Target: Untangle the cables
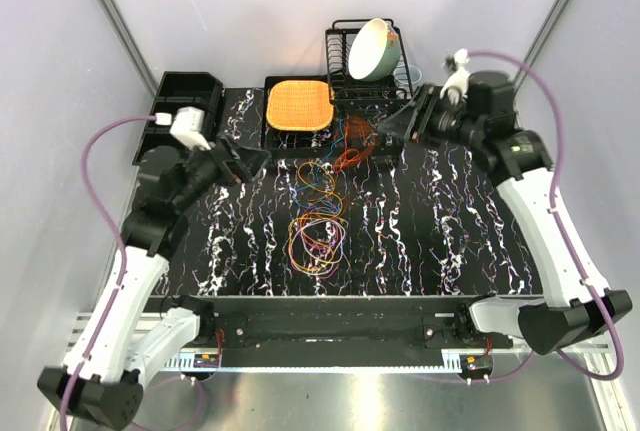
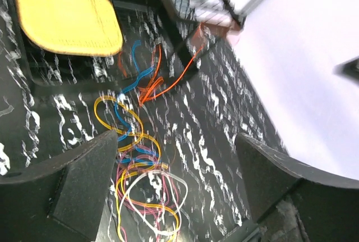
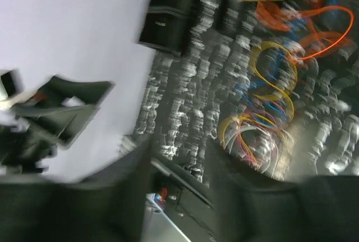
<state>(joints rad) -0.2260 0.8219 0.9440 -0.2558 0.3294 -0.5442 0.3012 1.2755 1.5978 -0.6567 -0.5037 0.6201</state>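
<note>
- Bin [image 1: 185,101], black, stood well left of the cables [image 1: 318,219], at the far edge of the table [image 1: 450,241].
- Left gripper [image 1: 255,161] hovered left of the cables, fingers [image 2: 84,180] apart, holding nothing.
- Orange mat [image 1: 298,106] sat just behind the cables.
- Cables lay mid-table in a tangled string: orange strands farthest, yellow and blue loops midway, mixed heap nearest.
- Dish rack [image 1: 335,46] with bowl [image 1: 368,49] stood behind them, rightward.
- Right gripper [image 1: 392,129] hung right of the cables' far end, fingers apart, empty; wrist view blurred.
</note>
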